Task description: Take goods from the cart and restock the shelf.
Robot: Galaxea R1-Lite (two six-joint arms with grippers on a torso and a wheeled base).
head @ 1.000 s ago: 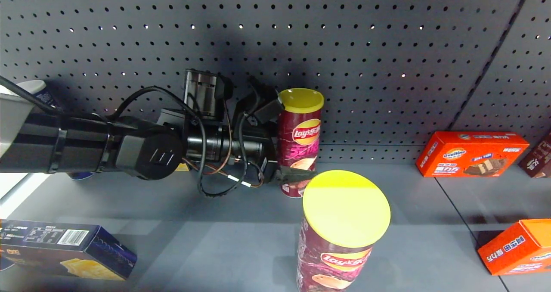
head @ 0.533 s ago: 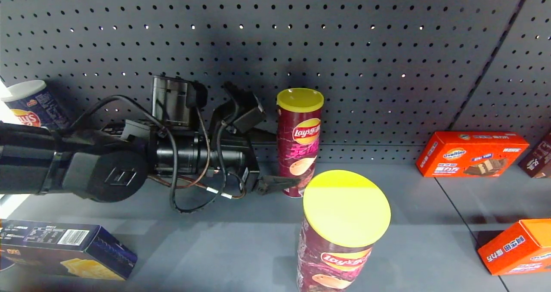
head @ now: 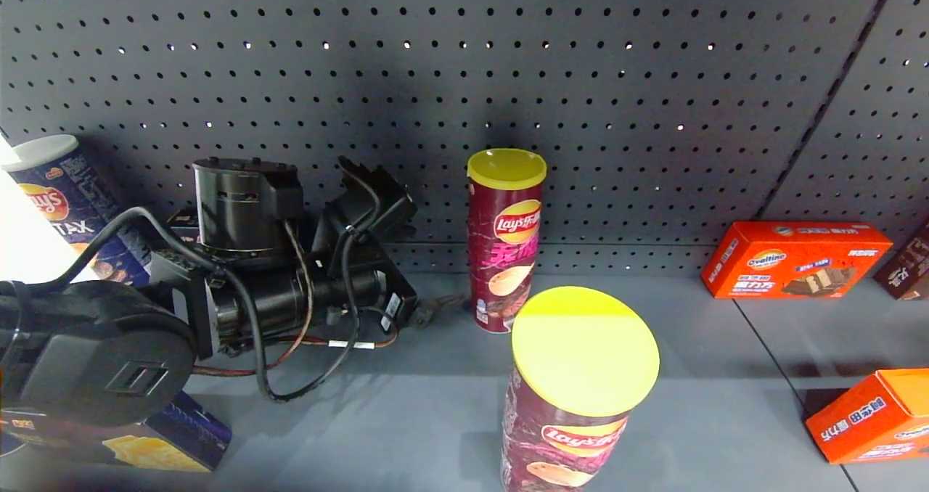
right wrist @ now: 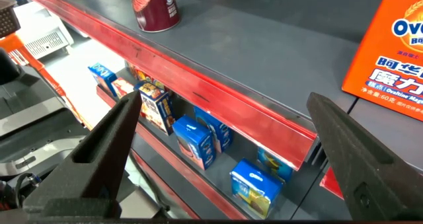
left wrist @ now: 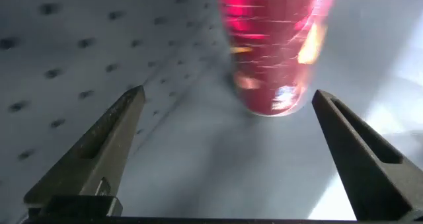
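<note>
Left gripper (left wrist: 228,95) was spread and empty low over the shelf (head: 653,347), just short of the upright purple chip can (head: 506,245) standing free before the pegboard (head: 653,78); placement appeared complete, and the next move called for withdrawal to the cart for fresh stock.

2 maroon chip cans (head: 506,245) with yellow lids (head: 506,168), orange boxes (head: 795,258), grey back panel (head: 653,78) dotted with holes.

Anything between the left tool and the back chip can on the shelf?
Nothing visible. The open left tool faces the back chip can across bare shelf; the front can stands off that line.
</note>
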